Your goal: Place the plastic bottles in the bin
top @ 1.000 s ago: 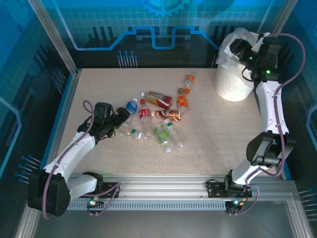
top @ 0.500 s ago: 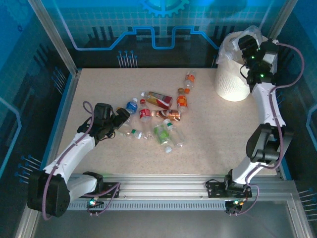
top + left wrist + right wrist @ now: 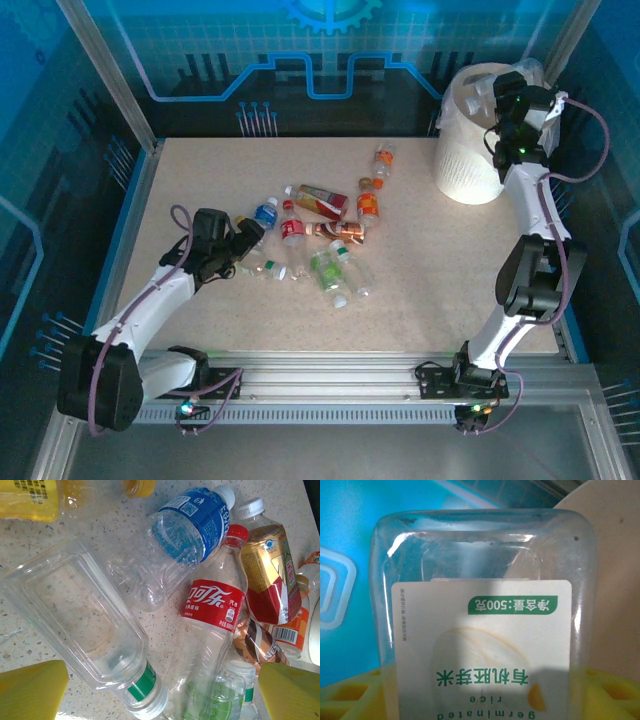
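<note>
Several plastic bottles (image 3: 320,240) lie scattered mid-table. My left gripper (image 3: 245,238) hovers open at their left edge. In the left wrist view its yellow fingers (image 3: 35,687) flank a clear square bottle with a green band (image 3: 85,625). A red-labelled cola bottle (image 3: 215,605) lies beside that one, and a blue-labelled bottle (image 3: 192,522) lies beyond. The bin (image 3: 462,165), a white bucket with a bag liner, stands at the far right. My right gripper (image 3: 500,95) is over its rim, shut on a clear bottle with a white, green-lettered label (image 3: 482,580).
An orange-capped bottle (image 3: 383,160) lies apart near the bin. A yellow-labelled bottle (image 3: 30,500) lies at the top left of the left wrist view. Metal frame rails edge the table, with blue panels behind. Bare tabletop spreads at front right.
The right arm has swung its wrist rightward over the bin with the bottle still held. The left arm has stayed in place.
</note>
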Action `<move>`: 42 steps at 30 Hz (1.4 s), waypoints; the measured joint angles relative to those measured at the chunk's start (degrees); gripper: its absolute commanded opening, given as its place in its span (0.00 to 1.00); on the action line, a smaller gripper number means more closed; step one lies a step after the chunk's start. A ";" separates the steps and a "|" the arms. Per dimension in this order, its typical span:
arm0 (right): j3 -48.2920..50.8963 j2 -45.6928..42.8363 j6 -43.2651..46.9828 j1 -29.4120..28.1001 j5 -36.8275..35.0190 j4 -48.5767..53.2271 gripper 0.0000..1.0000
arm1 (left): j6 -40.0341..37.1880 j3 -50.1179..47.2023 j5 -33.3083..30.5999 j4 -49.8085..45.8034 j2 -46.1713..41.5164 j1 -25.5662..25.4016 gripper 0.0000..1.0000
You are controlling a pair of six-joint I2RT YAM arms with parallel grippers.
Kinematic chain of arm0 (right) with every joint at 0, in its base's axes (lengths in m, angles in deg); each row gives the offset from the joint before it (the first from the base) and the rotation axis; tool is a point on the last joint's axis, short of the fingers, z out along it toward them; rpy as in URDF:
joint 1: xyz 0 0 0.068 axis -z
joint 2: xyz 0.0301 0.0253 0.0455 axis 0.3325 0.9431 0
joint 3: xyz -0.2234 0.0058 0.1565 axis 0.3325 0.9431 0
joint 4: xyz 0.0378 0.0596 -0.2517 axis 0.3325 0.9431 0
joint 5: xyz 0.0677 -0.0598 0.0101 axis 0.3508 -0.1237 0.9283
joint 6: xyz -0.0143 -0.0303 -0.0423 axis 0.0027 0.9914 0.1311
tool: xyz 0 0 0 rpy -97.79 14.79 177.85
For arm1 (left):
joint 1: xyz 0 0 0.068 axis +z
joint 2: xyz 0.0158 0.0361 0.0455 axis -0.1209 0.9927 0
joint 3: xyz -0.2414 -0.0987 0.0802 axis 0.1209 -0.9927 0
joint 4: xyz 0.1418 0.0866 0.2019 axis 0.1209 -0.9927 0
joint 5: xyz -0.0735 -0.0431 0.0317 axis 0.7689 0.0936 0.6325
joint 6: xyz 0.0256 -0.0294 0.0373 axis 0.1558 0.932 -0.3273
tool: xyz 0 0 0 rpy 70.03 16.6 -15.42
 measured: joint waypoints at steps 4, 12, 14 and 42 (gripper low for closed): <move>-1.64 0.61 -0.90 -0.68 -5.77 1.75 0.79 | 0.00 0.00 0.13 0.02 0.42 0.00 0.99; -2.47 0.37 -1.88 -3.45 -18.71 4.00 0.87 | -0.02 0.00 0.07 -0.02 0.42 0.00 0.99; -2.16 0.00 -2.43 -3.69 -20.31 4.26 0.89 | -0.02 0.00 0.04 -0.04 0.42 0.00 0.99; -5.75 -0.83 7.43 -3.54 -11.56 12.20 1.00 | -0.07 0.00 -1.44 -0.66 0.35 0.00 0.99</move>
